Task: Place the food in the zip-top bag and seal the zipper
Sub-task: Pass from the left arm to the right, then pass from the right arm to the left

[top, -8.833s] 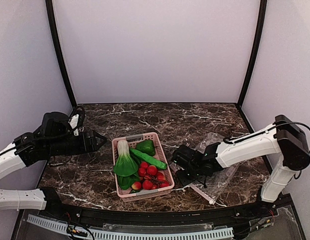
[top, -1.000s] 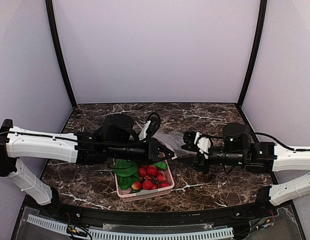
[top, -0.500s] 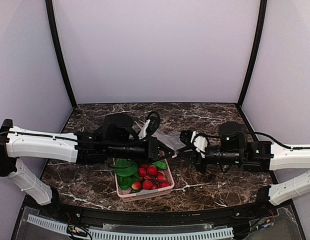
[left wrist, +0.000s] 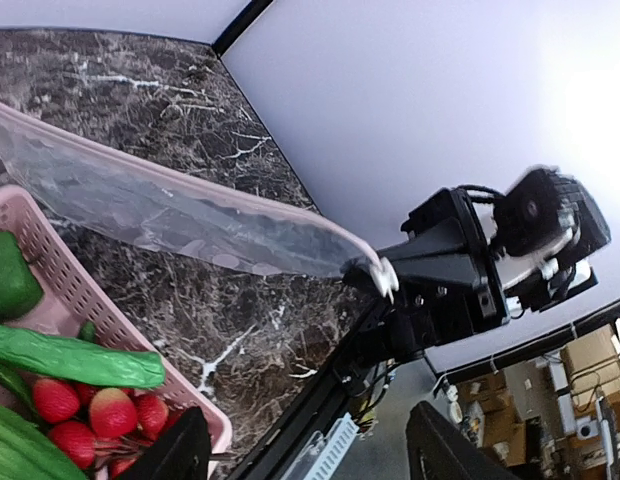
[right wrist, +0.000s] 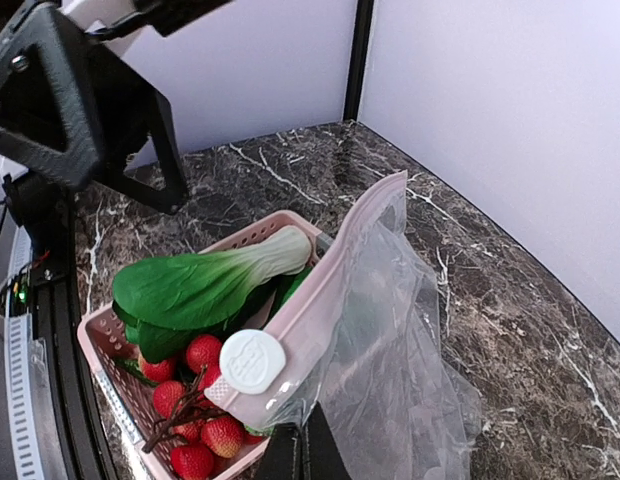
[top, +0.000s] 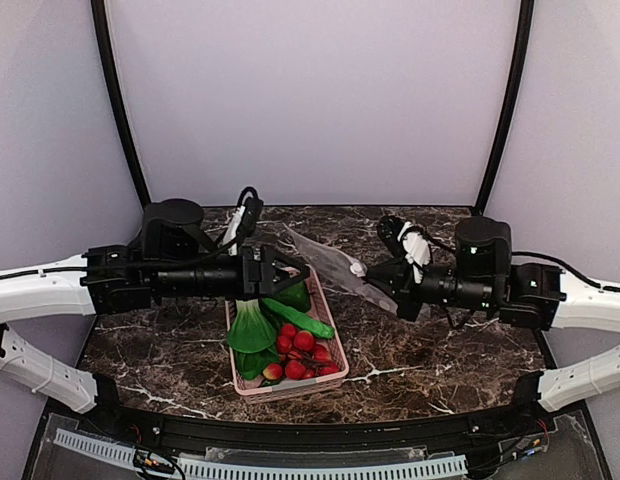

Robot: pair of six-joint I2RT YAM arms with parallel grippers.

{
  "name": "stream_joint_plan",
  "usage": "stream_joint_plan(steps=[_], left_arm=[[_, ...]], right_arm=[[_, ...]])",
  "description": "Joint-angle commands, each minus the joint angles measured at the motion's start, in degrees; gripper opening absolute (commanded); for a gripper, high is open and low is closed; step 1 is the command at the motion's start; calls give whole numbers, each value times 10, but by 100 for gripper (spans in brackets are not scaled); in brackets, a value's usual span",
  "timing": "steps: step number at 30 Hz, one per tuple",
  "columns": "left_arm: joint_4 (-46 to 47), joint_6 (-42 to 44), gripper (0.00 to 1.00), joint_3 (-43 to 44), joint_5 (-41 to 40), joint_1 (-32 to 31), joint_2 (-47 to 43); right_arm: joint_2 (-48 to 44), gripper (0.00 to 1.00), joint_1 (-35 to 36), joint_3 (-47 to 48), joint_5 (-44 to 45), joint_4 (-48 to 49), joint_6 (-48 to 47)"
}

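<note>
Dark marble with white veins covers the table (top: 420,370), and pale lilac walls stand around it. My right gripper (top: 380,280) is pressed together on the end of the narrow pale pink zipper (right wrist: 330,295) of the clear, floppy plastic zip-top bag (top: 325,258). A round white slider (right wrist: 252,362) sits on this strip, just beside my fingers. The zip-top bag is up in the air, above the far right corner of the pink slatted plastic basket (top: 335,372), and it stretches away from my right gripper toward the back wall.

My left gripper (top: 302,270) is spread wide and pinches nothing. It hovers above the far edge of the basket, near the zip-top bag but apart from it.

All the food is in the basket: the leafy green bok choy with a white stalk (top: 252,325), the green pepper (top: 295,296) and the long slim green cucumber (top: 300,320). Small red fruits (top: 302,345) lie beside them at the near right side.
</note>
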Motion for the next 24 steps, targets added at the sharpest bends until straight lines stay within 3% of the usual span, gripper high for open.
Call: stream_joint_plan(steps=[1, 9, 13, 21, 24], left_arm=[[-131, 146, 71, 60, -34, 3, -38], [-220, 420, 78, 168, -3, 1, -29], [-228, 506, 82, 191, 16, -1, -4], [-235, 570, 87, 232, 85, -10, 56], [-238, 572, 83, 241, 112, -12, 70]], right_arm=[[23, 0, -43, 74, -78, -86, 79], [74, 0, -96, 188, -295, -199, 149], [79, 0, -104, 196, -405, -214, 151], [84, 0, -112, 187, -511, -227, 156], [88, 0, -114, 187, -529, -227, 160]])
